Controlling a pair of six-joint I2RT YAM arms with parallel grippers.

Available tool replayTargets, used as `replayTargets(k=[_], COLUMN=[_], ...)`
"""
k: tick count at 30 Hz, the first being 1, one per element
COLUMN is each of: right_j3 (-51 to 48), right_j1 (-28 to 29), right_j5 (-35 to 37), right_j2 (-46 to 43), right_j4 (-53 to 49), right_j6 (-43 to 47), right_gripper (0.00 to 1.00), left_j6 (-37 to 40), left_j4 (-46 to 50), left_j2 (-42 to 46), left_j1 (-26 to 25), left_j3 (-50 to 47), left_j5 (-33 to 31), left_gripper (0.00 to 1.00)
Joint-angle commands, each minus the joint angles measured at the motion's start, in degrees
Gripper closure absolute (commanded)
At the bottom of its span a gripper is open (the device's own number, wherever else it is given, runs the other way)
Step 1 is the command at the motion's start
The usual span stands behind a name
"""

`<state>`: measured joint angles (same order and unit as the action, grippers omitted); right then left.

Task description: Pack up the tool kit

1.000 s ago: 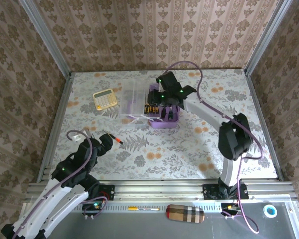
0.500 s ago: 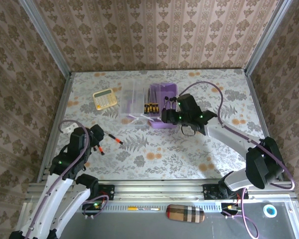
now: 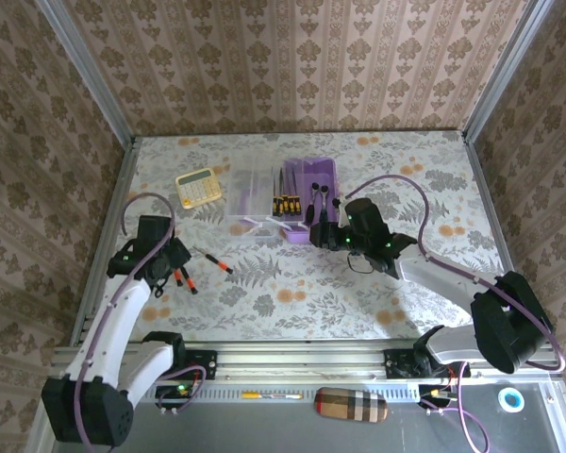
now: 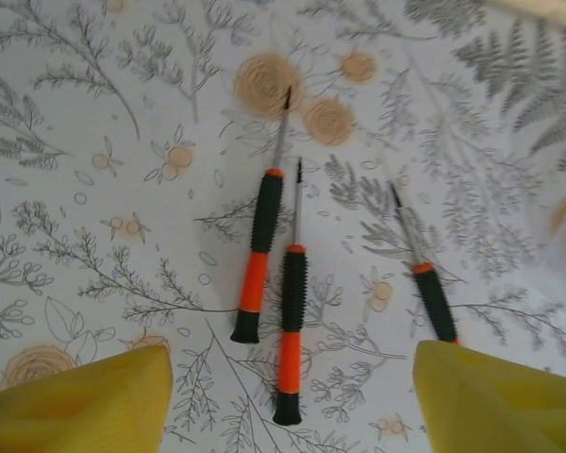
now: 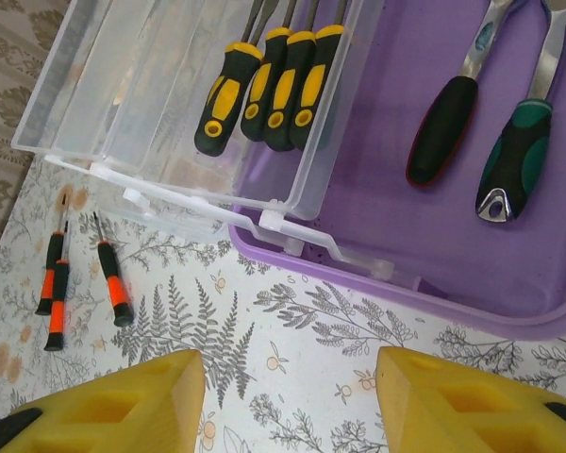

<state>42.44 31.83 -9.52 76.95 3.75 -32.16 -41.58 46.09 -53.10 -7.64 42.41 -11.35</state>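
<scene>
Both empty | left end effector (image 4: pixel 288 406) open | right end effector (image 5: pixel 288 401) open

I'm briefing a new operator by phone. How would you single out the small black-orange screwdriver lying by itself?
Start at the translucent purple plastic box. On the table towards the left arm lie three black-orange screwdrivers. Two lie side by side; it is the third, apart and nearest the box.

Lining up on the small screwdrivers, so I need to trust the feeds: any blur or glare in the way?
Left wrist view: the three screwdrivers are sharp, only the yellow pads at the bottom look soft. Right wrist view: the clear lid shows faint sheen, yet the yellow-handled drivers in it read clearly. Top view: even light, soft shadows, no glare on the table.
</scene>
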Motion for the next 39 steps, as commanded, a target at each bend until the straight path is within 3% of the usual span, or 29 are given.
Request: replayTargets(k=[1, 4, 10, 19, 27, 39], right_j3=[-1.64, -1.74, -2.18, -2.36, -2.16, -2.18], right_j1=[0.42, 0.38, 0.42, 0.42, 0.42, 0.44], right_j5=[-0.64, -1.26, -0.94, -0.92, -0.98, -0.76], right_j2=[1.64, 2.33, 1.68, 1.32, 1.72, 1.93], right_j4=[3.91, 3.76, 3.53, 2.66, 2.43, 2.32], right_j6=[-1.1, -1.63, -1.76, -1.68, -1.63, -1.6], right_gripper=[0.48, 0.5, 0.51, 0.51, 0.52, 0.52], left_j6=[1.05, 0.52, -0.55, 5.23, 9.41, 9.52], left_j4=[0.37, -1.2, -6.8, -17.86, -17.48, -19.0], left_j2=[-2.26, -4.16, -8.84, -15.15, -23.15, -25.84], left_j1=[0.89, 1.06, 2.71, 11.64, 12.3, 12.99], left_j3=[-0.23, -1.63, -5.26, -6.77, -3.05, -3.04], left_j5=[0.97, -0.8, -1.26, 7.57, 9.43, 8.11], left_gripper=[0.37, 0.48, 0.55, 0.58, 0.58, 0.63])
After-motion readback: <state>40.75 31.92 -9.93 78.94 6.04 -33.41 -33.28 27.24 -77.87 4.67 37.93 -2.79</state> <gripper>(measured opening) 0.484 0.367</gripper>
